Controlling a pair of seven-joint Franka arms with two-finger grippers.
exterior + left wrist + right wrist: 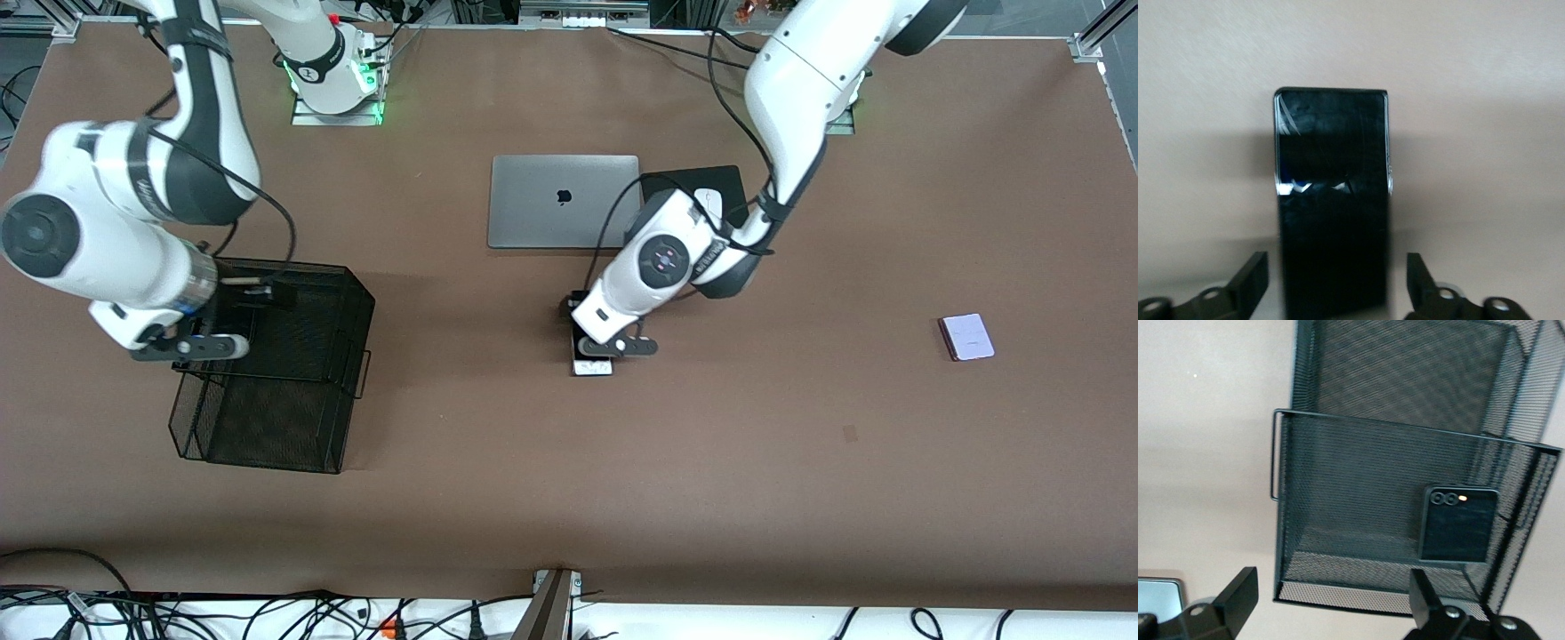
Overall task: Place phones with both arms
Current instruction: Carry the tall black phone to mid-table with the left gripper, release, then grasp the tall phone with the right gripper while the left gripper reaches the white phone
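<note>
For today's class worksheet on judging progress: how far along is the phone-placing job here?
Done: the small squarish black phone lies in the black wire-mesh basket, under the open right end effector. In hand: the open left end effector straddles the long black slab phone on the table. Left: the lavender-white squarish phone sits untouched.

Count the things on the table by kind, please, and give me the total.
Phones: 3 (long black slab phone between the left gripper's open fingers; small squarish black phone in the basket; small lavender-white squarish phone)
Black wire-mesh baskets: 1
Grey closed laptops: 1
Black mouse pads: 1
White computer mice: 1
Total: 7
</note>
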